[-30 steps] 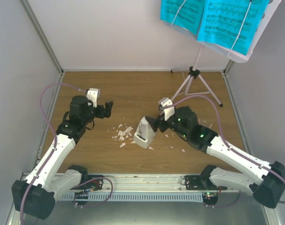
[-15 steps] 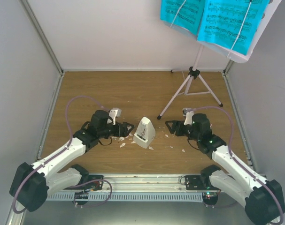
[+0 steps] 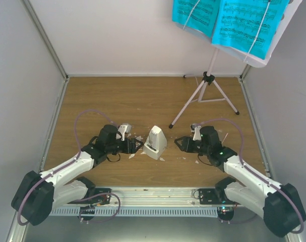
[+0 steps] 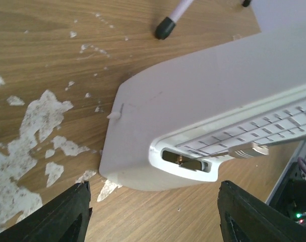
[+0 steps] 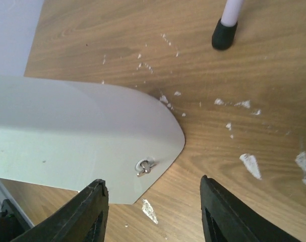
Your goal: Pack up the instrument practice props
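Wooden worktop (image 3: 102,96) in front of you: your left fingers (image 4: 62,217) and right fingers (image 5: 228,212) are both spread wide, gripping nothing, flanking the white metronome (image 3: 155,142), which stands among white crumbs (image 4: 42,121) near the centre. Farther back, the lilac music stand (image 3: 208,78) carries cyan pages (image 3: 243,22) at the right rear corner.

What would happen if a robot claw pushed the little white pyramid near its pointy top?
The metronome would probably tip: it stands tall and narrows upward. Its smooth, sloping sides might slip from a pinch. The open front shows thin parts inside, so it is likely light and a bit fragile.
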{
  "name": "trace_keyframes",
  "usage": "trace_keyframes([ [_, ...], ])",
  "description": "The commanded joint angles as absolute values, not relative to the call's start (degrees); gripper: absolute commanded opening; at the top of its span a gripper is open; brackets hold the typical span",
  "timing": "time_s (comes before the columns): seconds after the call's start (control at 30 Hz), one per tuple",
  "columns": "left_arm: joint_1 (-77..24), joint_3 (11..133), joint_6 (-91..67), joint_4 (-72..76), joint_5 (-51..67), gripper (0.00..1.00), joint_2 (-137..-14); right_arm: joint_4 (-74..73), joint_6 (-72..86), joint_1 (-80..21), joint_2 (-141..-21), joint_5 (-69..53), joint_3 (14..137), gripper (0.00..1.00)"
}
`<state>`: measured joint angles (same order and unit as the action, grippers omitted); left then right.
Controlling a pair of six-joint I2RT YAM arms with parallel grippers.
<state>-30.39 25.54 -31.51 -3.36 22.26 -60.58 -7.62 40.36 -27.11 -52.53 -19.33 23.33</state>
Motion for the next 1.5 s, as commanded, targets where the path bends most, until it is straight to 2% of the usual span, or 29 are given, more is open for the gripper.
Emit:
trace_keyframes([
  [0.0,-30.6,24.5,-28.5,4.8,26.7,0.67,-61.3,-2.5,43.2,-30.0,-55.9,-19.8,23.3,0.51],
  [0.27,-30.6,26.6,-26.8,7.1,29.9,0.51,-67.8,2.4,44.7,-32.9,-62.3,-18.4,23.4,0.47],
  [0.9,-30.6,27.7,-22.9,13.5,31.7,0.45,-75.2,5.8,44.0,-33.6,-69.0,-17.3,25.0,0.42],
  [1.2,-30.7,27.8,-21.1,15.1,34.3,0.35,-77.2,7.2,44.0,-33.7,-71.9,-17.4,26.7,0.39],
  [1.47,-31.7,26.8,-20.9,14.5,35.7,0.34,-76.4,7.4,43.6,-33.7,-73.0,-15.8,28.4,0.39],
])
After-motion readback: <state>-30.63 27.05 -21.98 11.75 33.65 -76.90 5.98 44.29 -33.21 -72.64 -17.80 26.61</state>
